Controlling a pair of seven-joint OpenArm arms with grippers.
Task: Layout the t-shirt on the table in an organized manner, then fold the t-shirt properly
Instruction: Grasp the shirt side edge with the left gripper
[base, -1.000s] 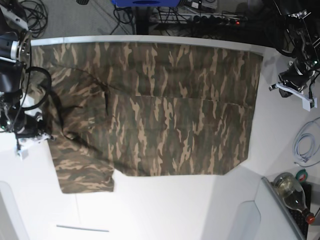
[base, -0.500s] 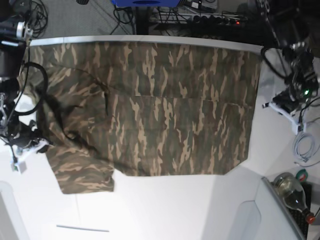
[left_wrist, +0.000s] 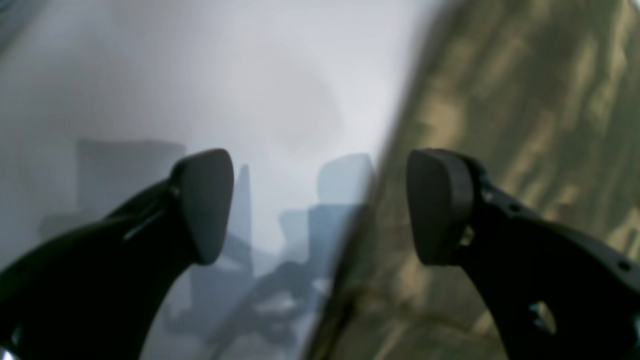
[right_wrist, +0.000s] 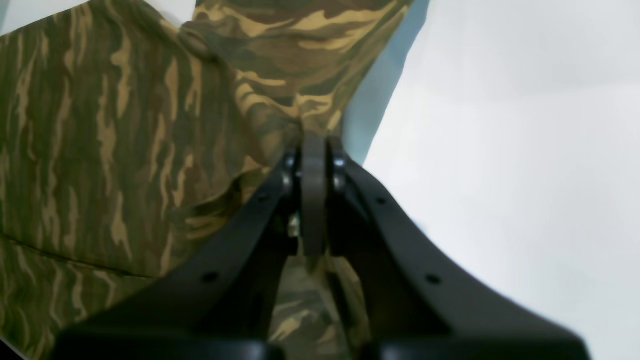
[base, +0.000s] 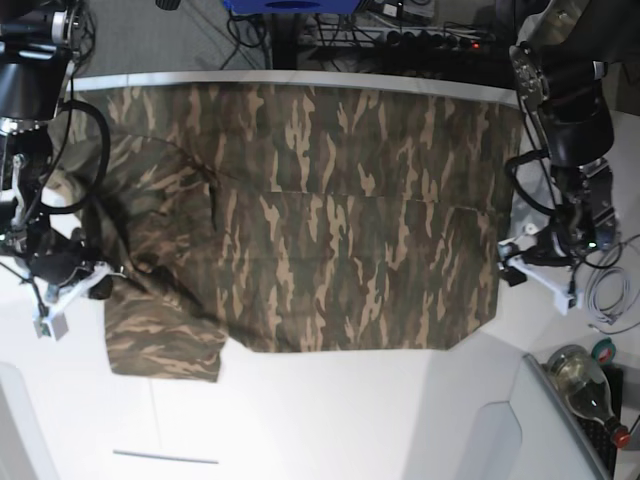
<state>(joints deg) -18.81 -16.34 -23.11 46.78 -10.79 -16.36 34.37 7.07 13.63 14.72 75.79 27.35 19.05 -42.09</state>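
The camouflage t-shirt (base: 330, 230) lies spread over the white table (base: 330, 410), its left part bunched and its sleeve (base: 165, 345) hanging toward the front. My right gripper (base: 95, 275) is shut on a raised fold at the shirt's left side; in the right wrist view the gripper (right_wrist: 314, 150) pinches the t-shirt (right_wrist: 100, 150) above the table (right_wrist: 500, 150). My left gripper (base: 510, 265) stands open at the shirt's right edge. In the left wrist view the gripper (left_wrist: 320, 205) straddles that edge of the t-shirt (left_wrist: 525, 100), blurred, with nothing gripped.
A glass bottle (base: 585, 385) and a coiled white cable (base: 610, 295) sit at the right edge. Cables and a power strip (base: 430, 40) lie beyond the far edge. A thin strip (base: 165, 457) rests near the front. A raised white panel (base: 500, 430) stands front right.
My left arm has come down from the far right to the shirt's right edge and opened its jaws. The right gripper has pulled the shirt's left side, bunching it and shifting the sleeve.
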